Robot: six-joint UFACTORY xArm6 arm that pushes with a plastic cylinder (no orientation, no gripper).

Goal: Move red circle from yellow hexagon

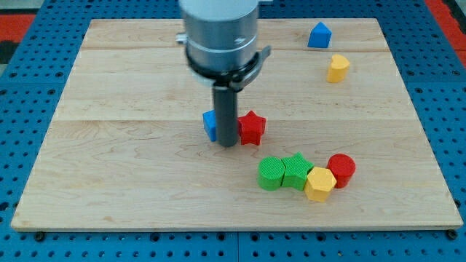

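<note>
The red circle (341, 169) lies at the view's lower right and touches the yellow hexagon (320, 183) on that block's upper right. My tip (227, 143) rests near the board's middle, between a blue block (210, 124) on its left and a red star (252, 128) on its right. The tip is well to the left of and above the red circle, apart from it.
A green circle (271, 174) and a green star (295, 171) sit in a row left of the yellow hexagon. A blue block (319, 35) and a yellow block (337, 68) lie at the view's upper right. The wooden board (109, 145) rests on a blue pegboard.
</note>
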